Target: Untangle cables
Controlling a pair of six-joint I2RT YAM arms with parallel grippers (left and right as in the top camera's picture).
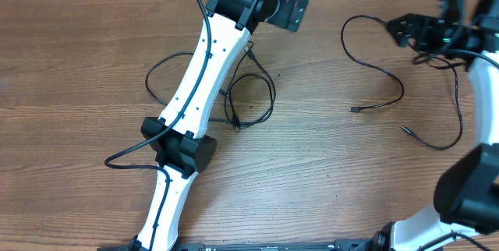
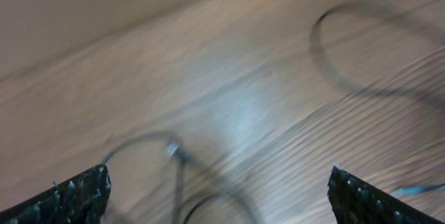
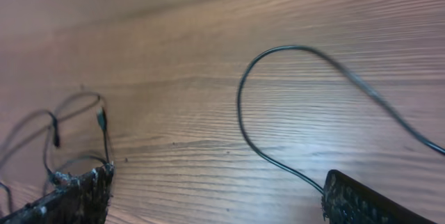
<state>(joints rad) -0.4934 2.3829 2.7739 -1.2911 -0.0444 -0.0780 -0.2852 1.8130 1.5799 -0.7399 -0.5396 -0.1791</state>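
Right tool [image 3: 217, 175] stands wide; cable [image 3: 238, 106] lies just beyond it.

No lettering, label, brand mark, number or sign is being made out in any of the three views; nothing legible is being shown.
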